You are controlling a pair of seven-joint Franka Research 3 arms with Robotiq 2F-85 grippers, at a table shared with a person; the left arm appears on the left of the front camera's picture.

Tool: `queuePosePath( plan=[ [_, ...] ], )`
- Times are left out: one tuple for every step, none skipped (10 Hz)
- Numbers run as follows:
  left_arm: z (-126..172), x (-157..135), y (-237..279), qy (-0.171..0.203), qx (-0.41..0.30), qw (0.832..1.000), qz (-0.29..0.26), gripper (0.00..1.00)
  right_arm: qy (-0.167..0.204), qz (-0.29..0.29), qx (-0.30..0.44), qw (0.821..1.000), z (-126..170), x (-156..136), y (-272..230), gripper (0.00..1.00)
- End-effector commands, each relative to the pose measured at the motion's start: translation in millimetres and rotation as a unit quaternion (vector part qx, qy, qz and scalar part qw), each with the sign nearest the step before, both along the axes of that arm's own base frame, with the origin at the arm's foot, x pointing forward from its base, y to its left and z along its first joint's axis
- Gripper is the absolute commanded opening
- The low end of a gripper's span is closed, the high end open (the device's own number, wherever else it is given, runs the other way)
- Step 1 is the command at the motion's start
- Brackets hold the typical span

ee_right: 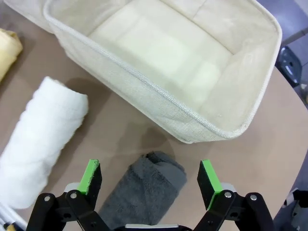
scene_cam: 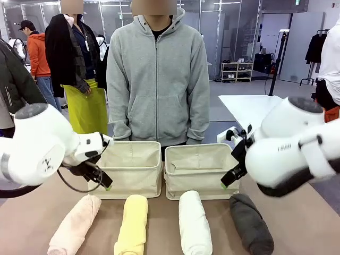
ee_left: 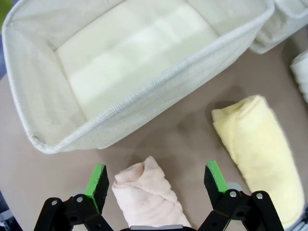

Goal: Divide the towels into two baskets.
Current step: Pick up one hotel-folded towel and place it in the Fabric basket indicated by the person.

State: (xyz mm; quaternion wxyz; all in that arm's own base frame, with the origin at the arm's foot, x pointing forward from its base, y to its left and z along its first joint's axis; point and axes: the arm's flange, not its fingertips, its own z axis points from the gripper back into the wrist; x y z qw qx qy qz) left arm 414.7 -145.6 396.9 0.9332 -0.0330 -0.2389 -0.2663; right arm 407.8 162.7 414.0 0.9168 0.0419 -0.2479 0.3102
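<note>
Four rolled towels lie in a row along the near edge of the table: pale pink (scene_cam: 75,224), yellow (scene_cam: 132,224), white (scene_cam: 194,223) and dark grey (scene_cam: 252,224). Behind them stand two cream baskets, the left one (scene_cam: 133,171) and the right one (scene_cam: 200,172), both with nothing inside. My left gripper (scene_cam: 100,179) hovers open above the far end of the pink towel (ee_left: 144,192), its green pads (ee_left: 98,179) straddling the roll. Over the grey towel (ee_right: 144,190) hangs my right gripper (scene_cam: 232,177), open as well, with a pad (ee_right: 208,175) on either side.
A person in a grey hoodie (scene_cam: 158,79) stands at the far side behind the baskets, arms down. More people stand farther back at left. In the wrist views, the yellow towel (ee_left: 260,144) and white towel (ee_right: 41,134) lie beside each gripper.
</note>
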Motion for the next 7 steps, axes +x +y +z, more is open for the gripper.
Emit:
queuePosePath(
  plan=[
    [36, 6, 22, 0.047, -0.077, 0.996, 0.016, 1.00, 0.059, 0.017, 0.048, 0.997, 32, 9, -22, 1.00],
    [47, 8, 39, 0.059, -0.135, 0.989, 0.016, 1.00, 0.085, -0.002, 0.075, 0.994, 40, 15, -33, 1.00],
    [54, 10, 58, 0.098, -0.213, 0.972, 0.019, 1.00, 0.115, -0.005, 0.130, 0.985, 48, 19, -46, 1.00],
    [57, 11, 80, 0.122, -0.295, 0.947, 0.023, 1.00, 0.141, -0.006, 0.194, 0.971, 54, 21, -61, 1.00],
    [57, 9, 97, 0.126, -0.355, 0.926, 0.030, 1.00, 0.160, -0.005, 0.254, 0.954, 57, 21, -77, 1.00],
    [54, 4, 115, 0.121, -0.423, 0.898, 0.027, 1.00, 0.180, -0.004, 0.340, 0.923, 60, 19, -102, 1.00],
    [46, -1, 138, 0.103, -0.500, 0.859, 0.032, 1.00, 0.189, -0.005, 0.419, 0.888, 58, 14, -131, 1.00]
  ],
)
